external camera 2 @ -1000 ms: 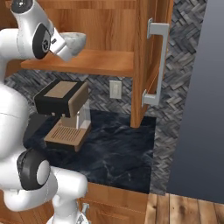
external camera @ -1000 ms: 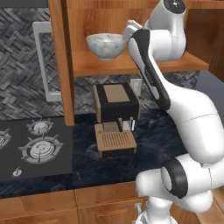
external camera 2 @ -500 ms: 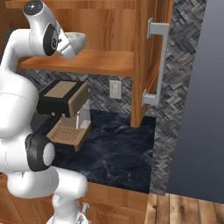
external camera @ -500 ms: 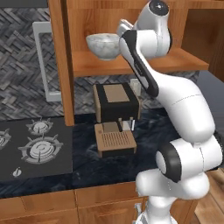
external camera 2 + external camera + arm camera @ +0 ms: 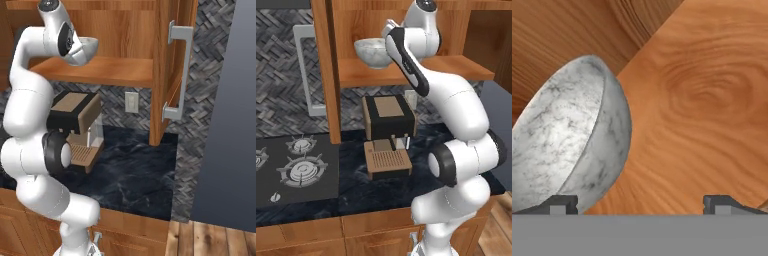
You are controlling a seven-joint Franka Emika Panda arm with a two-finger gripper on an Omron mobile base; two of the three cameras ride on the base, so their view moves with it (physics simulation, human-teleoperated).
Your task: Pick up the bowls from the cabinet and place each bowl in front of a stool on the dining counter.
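A: Marbled bowl (image 5: 373,52) — where do you see it?
B: You've got it upright on the cabinet (image 5: 406,75) shelf, above the coffee machine (image 5: 388,135).
A: And your gripper (image 5: 640,202)?
B: Spread wide, holding nothing; 1 fingertip (image 5: 559,204) sits just beside the bowl's wall.

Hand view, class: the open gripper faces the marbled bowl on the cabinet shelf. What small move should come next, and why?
Probably shift the gripper sideways toward the bowl. The bowl sits off-centre, by one fingertip, and bare shelf lies between the open jaws, so closing now would likely miss the rim.
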